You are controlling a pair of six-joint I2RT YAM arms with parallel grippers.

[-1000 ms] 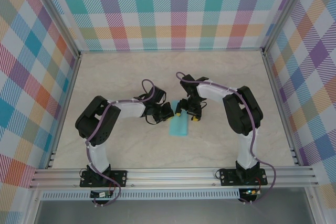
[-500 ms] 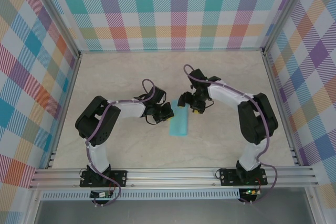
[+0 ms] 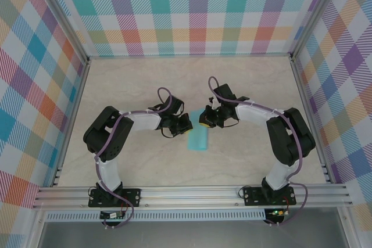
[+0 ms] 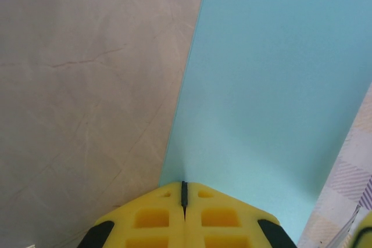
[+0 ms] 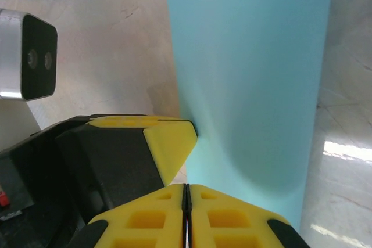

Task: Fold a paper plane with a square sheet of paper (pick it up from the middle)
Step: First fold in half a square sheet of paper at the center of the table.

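Observation:
The square sheet of paper (image 3: 197, 140) is teal and folded into a narrow strip on the table's middle. Its far end rises between the two grippers. My left gripper (image 3: 187, 124) is shut, its tip (image 4: 184, 185) pinching the paper (image 4: 273, 85) at its long edge near the middle. My right gripper (image 3: 203, 119) is nearly shut, its tip (image 5: 186, 187) at the near end of the paper (image 5: 250, 74), which bows up towards it. The left gripper's yellow fingers (image 5: 168, 143) touch the strip's edge just beside the right tip.
The beige marbled tabletop (image 3: 139, 85) lies open around the arms, inside checked walls (image 3: 192, 10) and an aluminium frame (image 3: 192, 190). The left wrist camera (image 5: 26, 56) sits close to the right gripper.
The right arm swung its elbow outwards and its gripper turned to the paper's far end and nearly shut there. The left gripper stayed shut in place.

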